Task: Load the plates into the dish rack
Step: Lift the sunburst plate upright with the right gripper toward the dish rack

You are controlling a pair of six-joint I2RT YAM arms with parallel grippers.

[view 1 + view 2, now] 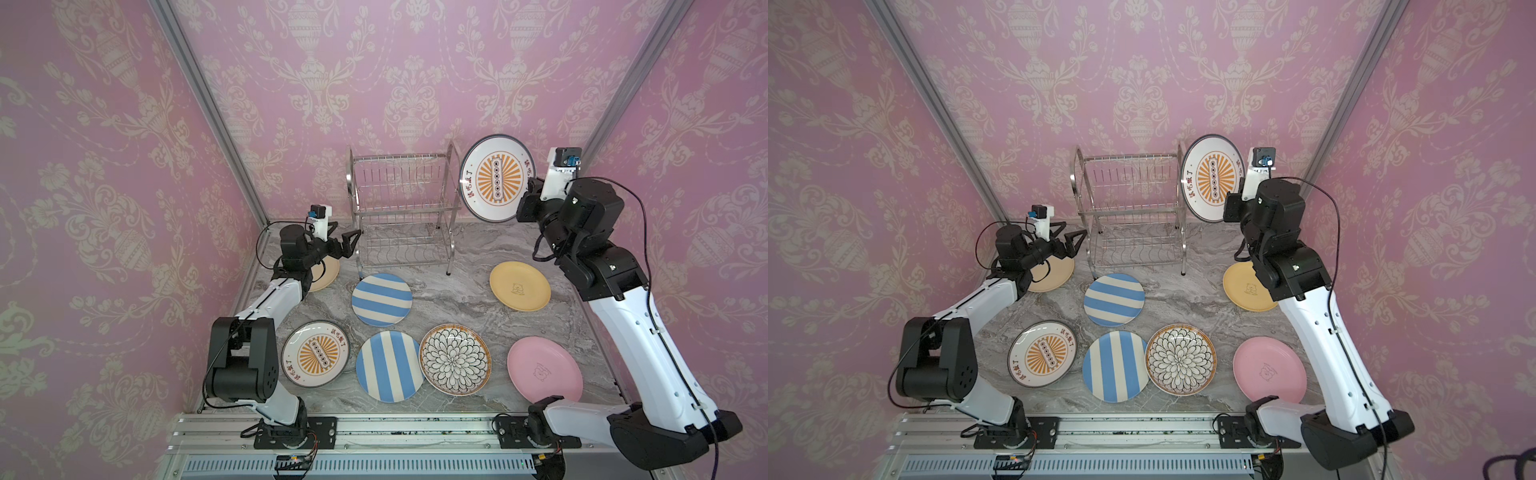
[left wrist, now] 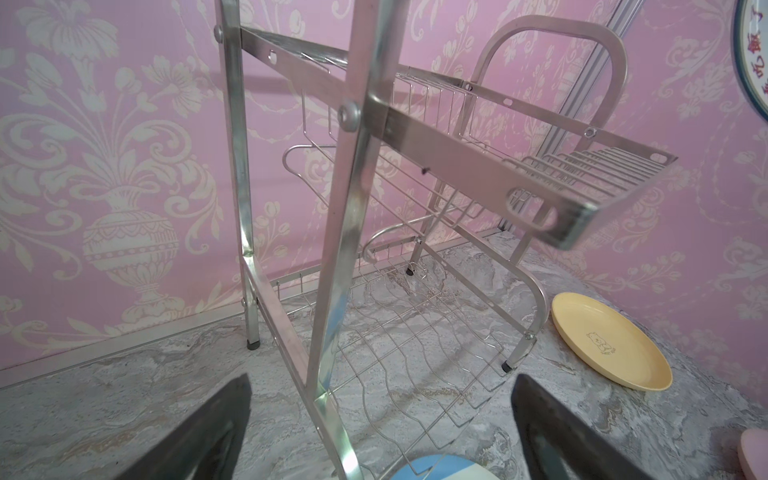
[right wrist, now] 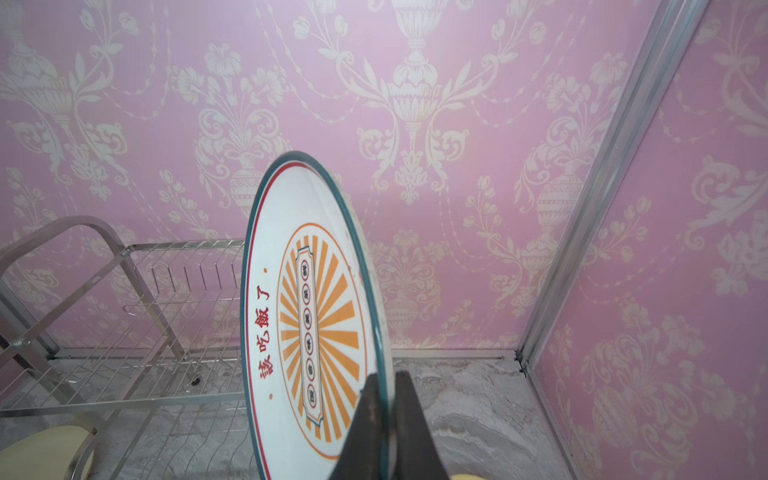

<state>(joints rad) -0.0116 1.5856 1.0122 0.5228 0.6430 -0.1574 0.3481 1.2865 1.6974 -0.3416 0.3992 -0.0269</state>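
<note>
The empty silver dish rack (image 1: 403, 212) (image 1: 1129, 208) stands at the back middle of the table. My right gripper (image 3: 386, 376) (image 1: 527, 192) is shut on the rim of a white plate with an orange sunburst (image 3: 307, 316) (image 1: 496, 178), holding it on edge in the air just right of the rack's top tier. My left gripper (image 2: 382, 378) (image 1: 347, 239) hangs open and empty beside the rack's (image 2: 415, 166) left side frame. Lying flat are a cream plate (image 1: 326, 272), two blue-striped plates (image 1: 381, 299) (image 1: 388, 365), a second sunburst plate (image 1: 316, 353), a petal-patterned plate (image 1: 455, 359), a yellow plate (image 1: 519, 286) and a pink plate (image 1: 544, 370).
Pink patterned walls close in the marble table (image 1: 449, 299) on three sides, with aluminium posts in the back corners. A metal rail (image 1: 415, 428) carrying both arm bases runs along the front edge. My left arm (image 1: 270, 295) reaches over the cream plate.
</note>
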